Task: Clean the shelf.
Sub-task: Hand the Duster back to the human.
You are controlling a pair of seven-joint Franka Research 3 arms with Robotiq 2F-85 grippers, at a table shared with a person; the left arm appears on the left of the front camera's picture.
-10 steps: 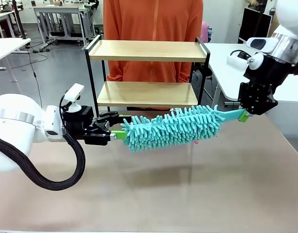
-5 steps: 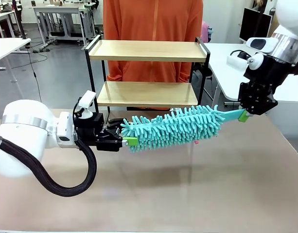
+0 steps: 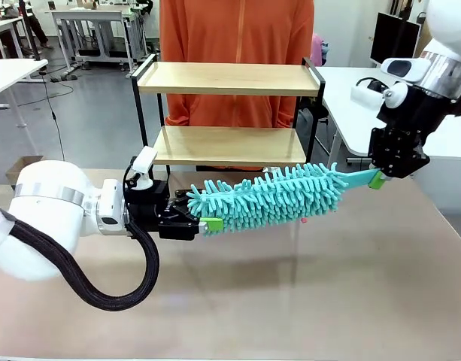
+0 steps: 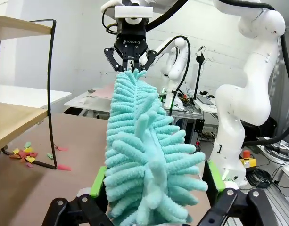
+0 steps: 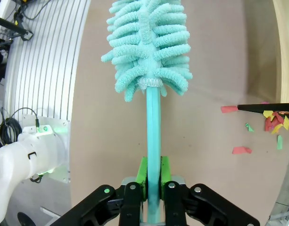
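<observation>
The shelf [image 3: 228,113] stands at the counter's [image 3: 328,286] far edge. Paper scraps [image 4: 25,154] lie by its foot. The right gripper [image 3: 378,179] has its jaws clamped on the duster's [image 3: 268,197] handle; the left gripper [image 3: 204,218] straddles its fluffy tip, grip uncertain.

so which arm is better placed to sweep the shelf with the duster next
Probably the right. Its end effector is shut on the handle of the duster, just beside the shelf. The left end effector sits at the fluffy tip, a poor grip for sweeping.
</observation>
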